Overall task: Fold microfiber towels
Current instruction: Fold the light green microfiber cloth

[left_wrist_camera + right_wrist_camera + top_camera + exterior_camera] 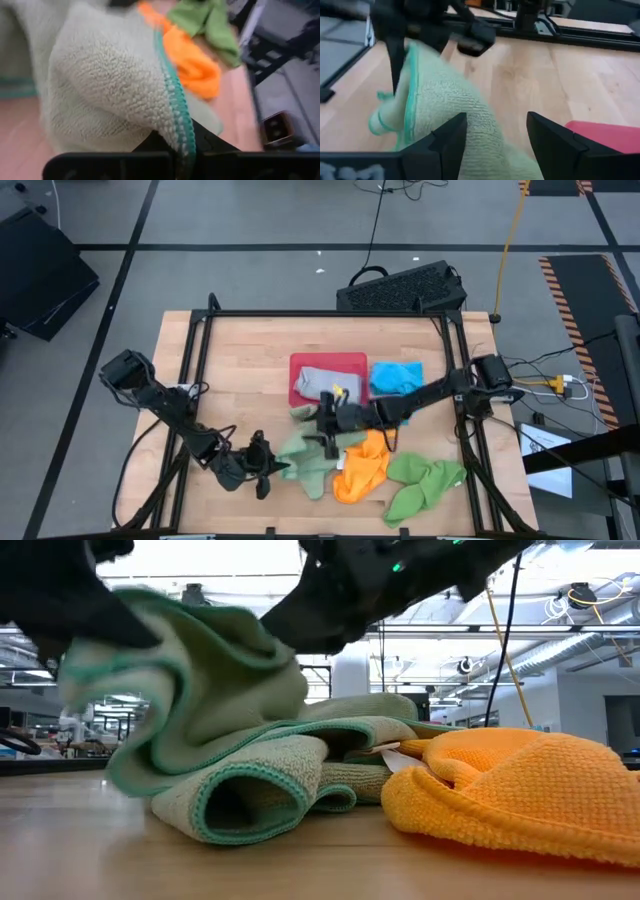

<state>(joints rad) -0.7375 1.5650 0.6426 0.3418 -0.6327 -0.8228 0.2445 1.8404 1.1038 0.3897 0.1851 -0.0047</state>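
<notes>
We've got the left gripper clamped on the sage green towel edge at front-centre table beside the orange towel, likely anchoring it, while the right gripper hovers spread empty above.

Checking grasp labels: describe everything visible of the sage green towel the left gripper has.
The sage green towel is soft looped microfiber with teal stitched edging, crumpled and part-folded on the wooden table. The left gripper is shut on one edge, lifting it. The right gripper hangs open above it. Its far side touches the orange towel.
</notes>
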